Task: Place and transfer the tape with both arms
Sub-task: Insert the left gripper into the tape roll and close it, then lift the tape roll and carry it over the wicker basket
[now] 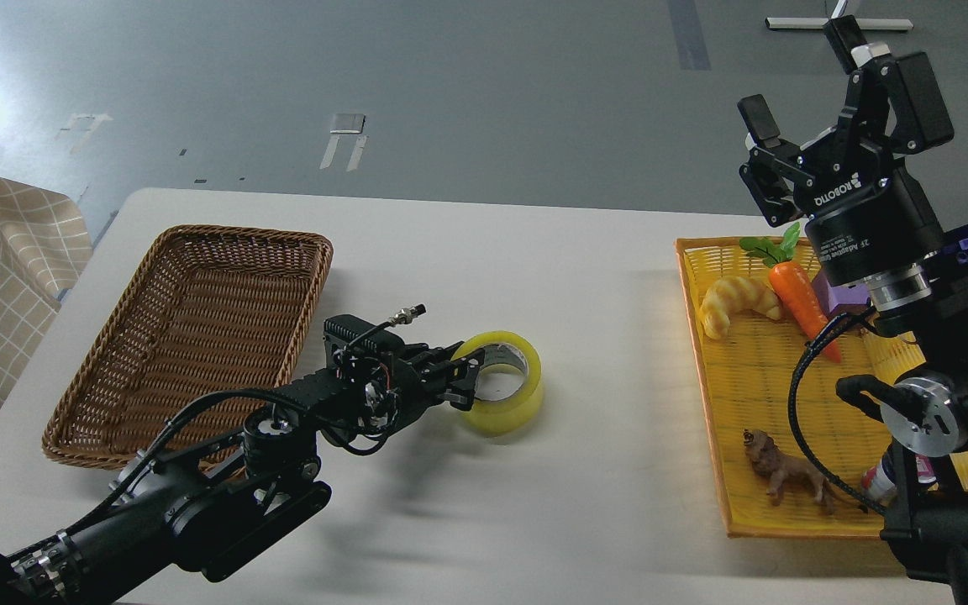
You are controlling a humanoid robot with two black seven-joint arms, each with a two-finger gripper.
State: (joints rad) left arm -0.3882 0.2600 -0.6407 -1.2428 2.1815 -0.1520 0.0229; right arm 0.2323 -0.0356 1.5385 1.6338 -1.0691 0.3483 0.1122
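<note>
Head view: a white rectangular table (551,252) is seen with a brown woven wicker basket (190,336) near its left edge and a yellow woven tray (753,437) near its right edge, with a broad bare stretch of tabletop left between them. Within that stretch, nearer the basket, the wide roll of translucent yellow packing tape (505,382) is found, tilted with its grey-white core facing up and left. The roll's near wall is gripped by the left gripper (460,378), whose jaws are closed on it, one finger inside the core and one outside. The left arm (198,496) is stretched low over the table from the lower left corner. The right gripper (803,88) is held high above the tray's far end, pointing upward, its jaws spread wide and holding nothing. In the tray, a pale croissant toy (736,304), an orange plastic carrot (799,294), a purple block (839,294) and a brown lion figure (782,477) are seen.
</note>
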